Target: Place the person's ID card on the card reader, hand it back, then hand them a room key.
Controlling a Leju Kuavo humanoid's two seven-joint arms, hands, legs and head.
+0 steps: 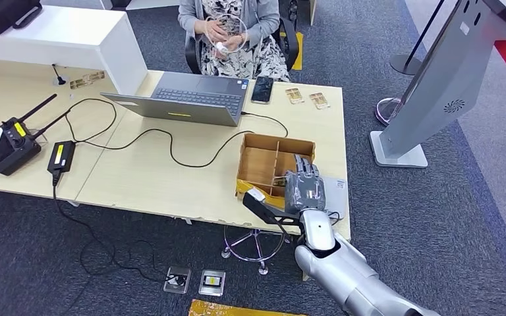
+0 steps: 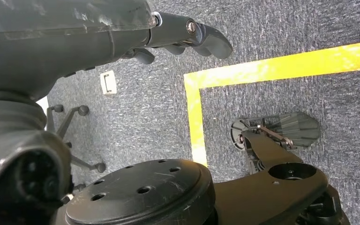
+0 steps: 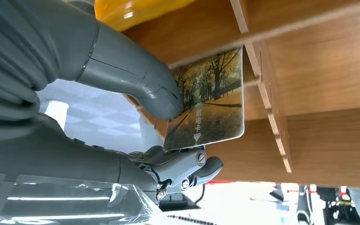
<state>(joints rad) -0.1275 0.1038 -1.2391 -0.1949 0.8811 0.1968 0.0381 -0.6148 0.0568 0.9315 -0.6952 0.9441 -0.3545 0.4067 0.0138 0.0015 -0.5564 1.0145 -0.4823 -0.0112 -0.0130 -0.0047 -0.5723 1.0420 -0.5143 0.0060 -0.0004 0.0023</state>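
My right hand reaches into the wooden divided box at the desk's near right. In the right wrist view its thumb and fingers pinch a room key card printed with autumn trees, close against the box's wooden dividers. A flat grey card reader lies just right of the box. Across the desk a seated person holds a small white thing in both hands. My left hand hangs over the carpet, holding nothing, its fingers loosely apart.
An open laptop and a phone lie near the person, with two small cards beside them. Cables, a power brick and a black radio unit occupy the left. A grey kiosk stands right of the desk.
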